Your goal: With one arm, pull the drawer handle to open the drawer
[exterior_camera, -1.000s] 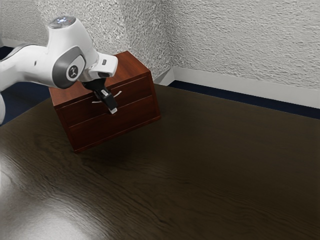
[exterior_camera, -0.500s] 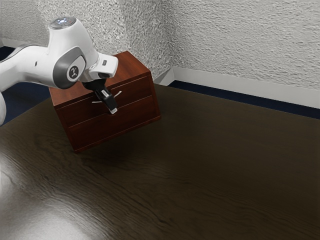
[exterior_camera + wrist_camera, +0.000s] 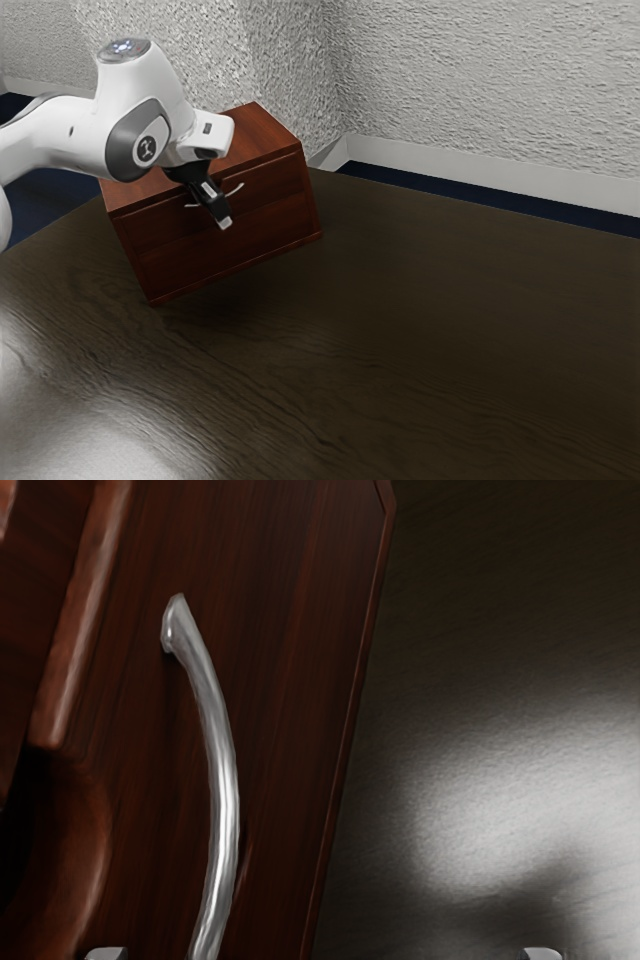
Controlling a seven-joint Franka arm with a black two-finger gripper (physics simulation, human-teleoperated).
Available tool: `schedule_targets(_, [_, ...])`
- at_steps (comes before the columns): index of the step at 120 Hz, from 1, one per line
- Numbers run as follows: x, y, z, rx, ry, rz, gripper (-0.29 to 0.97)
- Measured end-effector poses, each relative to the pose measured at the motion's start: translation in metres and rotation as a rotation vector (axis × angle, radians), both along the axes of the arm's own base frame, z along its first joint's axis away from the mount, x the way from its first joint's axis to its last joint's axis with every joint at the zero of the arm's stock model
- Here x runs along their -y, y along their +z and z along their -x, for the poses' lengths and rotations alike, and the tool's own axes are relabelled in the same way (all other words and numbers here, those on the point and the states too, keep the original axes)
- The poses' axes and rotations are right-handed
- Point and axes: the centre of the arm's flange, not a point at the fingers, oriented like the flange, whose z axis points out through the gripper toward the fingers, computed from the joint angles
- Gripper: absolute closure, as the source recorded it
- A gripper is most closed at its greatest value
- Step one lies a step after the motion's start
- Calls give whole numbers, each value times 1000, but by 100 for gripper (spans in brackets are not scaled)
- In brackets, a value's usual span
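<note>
Arm enters from the exterior view's left. Gripper (image 3: 219,207) at the upper drawer (image 3: 268,178), fingers wide apart, silver handle (image 3: 214,780) between them; contact unclear. Drawer front appears slightly out from the wooden cabinet (image 3: 225,250), far-left on table (image 3: 420,340). Handle's middle hidden behind gripper.

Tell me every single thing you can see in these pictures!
drawer box: one, red-brown wood, standing on the table toward the exterior view's left
handle: one, silver and curved, on the box's upper front
table: one, dark brown wood, under the box
wall: white and bumpy, behind the table
baseboard: one white strip, along the foot of the wall
floor: dark blue, a strip past the table's far edge
arm: one, white with grey joints, coming in from the exterior view's left
gripper: one, black, open, in front of the box with the handle between its fingers
</note>
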Motion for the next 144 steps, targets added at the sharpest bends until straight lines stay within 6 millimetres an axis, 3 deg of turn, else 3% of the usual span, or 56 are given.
schedule_targets(26, [9, 1, -1, 2, -1, -2, 44])
schedule_targets(51, [24, 1, -1, 5, -8, 3, 49])
schedule_targets(83, [40, 0, 0, 14, -13, 3, 50])
schedule_targets(144, [66, -1, 21, 23, 10, 12, 53])
